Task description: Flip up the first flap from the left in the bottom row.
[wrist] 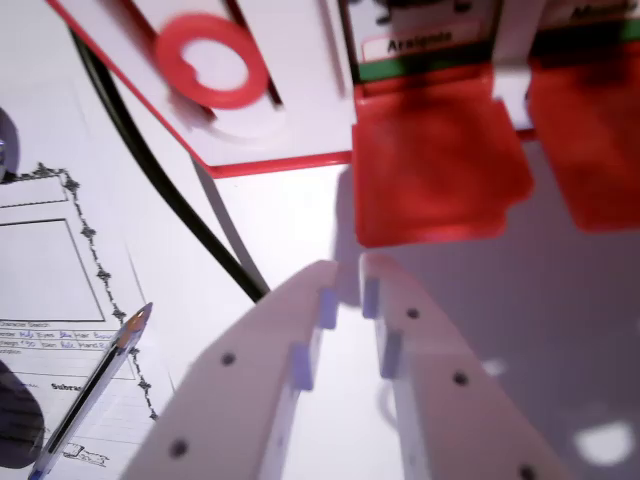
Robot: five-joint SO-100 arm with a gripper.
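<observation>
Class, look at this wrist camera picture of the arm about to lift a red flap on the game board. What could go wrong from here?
1. The gripper has its fingertips nearly together, so it may push the red flap instead of catching its edge.
2. A second flap sits close on the wrist view's right; a small drift could lift that one.
3. The black cable runs beside the gripper and could snag.

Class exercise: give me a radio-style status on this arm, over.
Gripper jaws nearly shut, empty. Red flap down, just ahead. Nothing between, over.

bright, overexposed whites | soft blur throughout | shadow beside red flap [440, 165]
</observation>
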